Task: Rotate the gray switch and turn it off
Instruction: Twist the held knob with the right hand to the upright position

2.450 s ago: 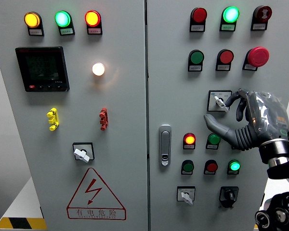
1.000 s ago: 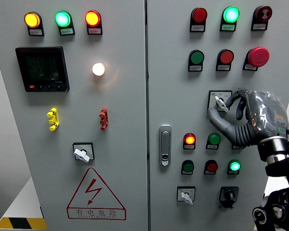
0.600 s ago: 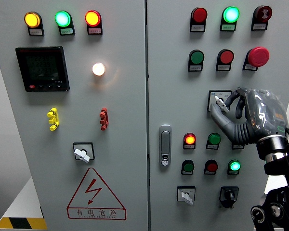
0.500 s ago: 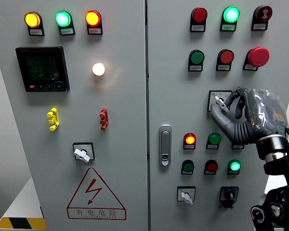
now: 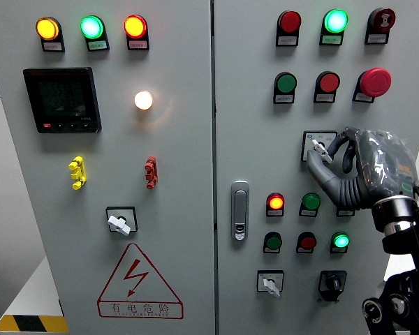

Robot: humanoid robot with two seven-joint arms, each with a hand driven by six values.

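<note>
On the right cabinet door, a gray rotary switch (image 5: 316, 146) sits on a white square plate (image 5: 308, 137). My right hand (image 5: 324, 153) comes in from the lower right and is shut on the switch's knob. Its thumb (image 5: 317, 167) presses from below and the index finger (image 5: 339, 137) curls over from the right. The knob's pale lever tilts up to the left. The hand hides part of the plate. My left hand is out of view.
Two similar gray switches sit lower: one on the left door (image 5: 119, 223), one under the hand (image 5: 269, 284), beside a black switch (image 5: 331, 282). Lit and unlit push buttons (image 5: 275, 203) surround the hand. A door handle (image 5: 239, 211) stands left of it.
The right hand's thumb has swung up from a spread pose below the switch and closed against the knob. The hand has shifted slightly; the panel lights are unchanged.
</note>
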